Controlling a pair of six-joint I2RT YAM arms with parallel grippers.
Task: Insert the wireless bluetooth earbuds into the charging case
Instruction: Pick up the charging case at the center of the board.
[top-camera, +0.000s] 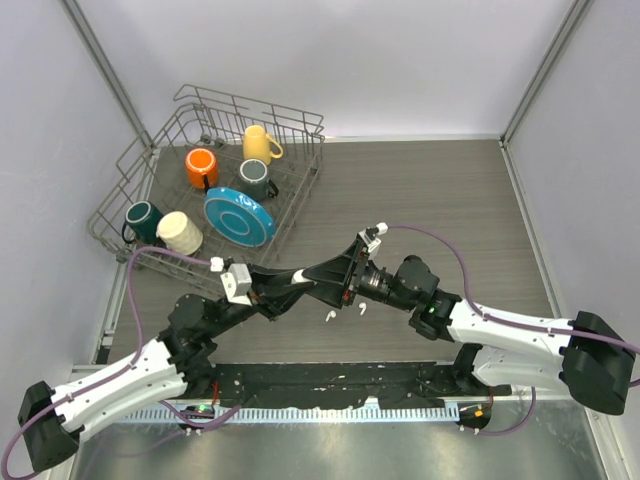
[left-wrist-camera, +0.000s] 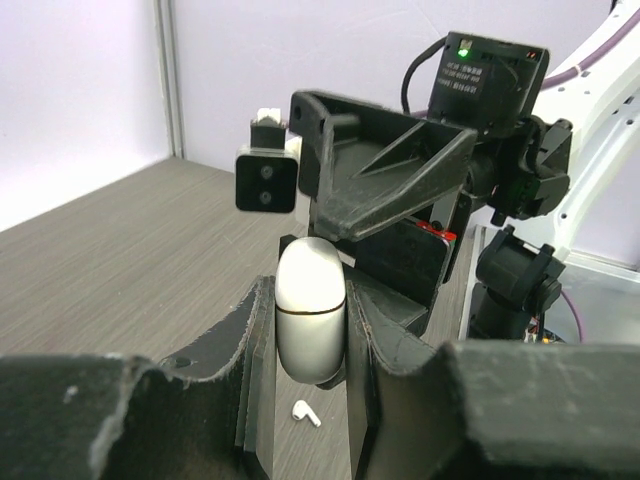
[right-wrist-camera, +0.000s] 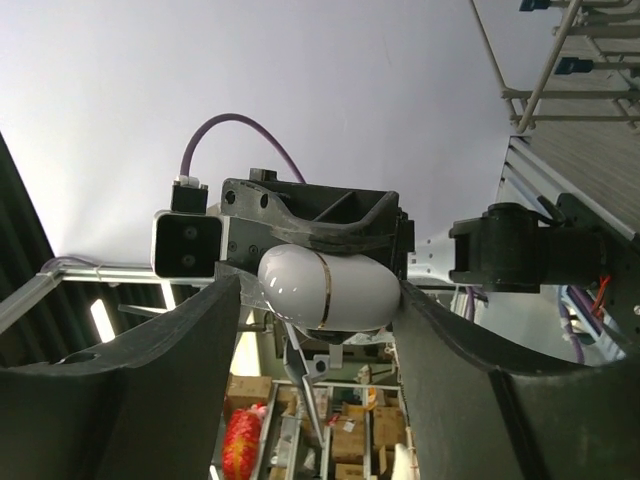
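The white charging case (left-wrist-camera: 310, 310) hangs above the table with its lid closed along a thin gold seam, and my left gripper (left-wrist-camera: 310, 290) is shut on its lower body. My right gripper (right-wrist-camera: 320, 300) faces it from the opposite side. Its jaws stand on either side of the case (right-wrist-camera: 330, 290): one finger rests against the case's end and the other stands a little off it. In the top view both grippers, left (top-camera: 312, 288) and right (top-camera: 338, 278), meet over the table's middle and partly hide the case. Two white earbuds (top-camera: 328, 316) (top-camera: 360, 309) lie on the table just below them. One earbud (left-wrist-camera: 307, 412) shows under the case.
A wire dish rack (top-camera: 296, 118) stands at the back left. It holds a blue plate (top-camera: 240, 215) and several mugs, among them a yellow one (top-camera: 258, 143) and an orange one (top-camera: 201, 167). The arm bases line the near edge.
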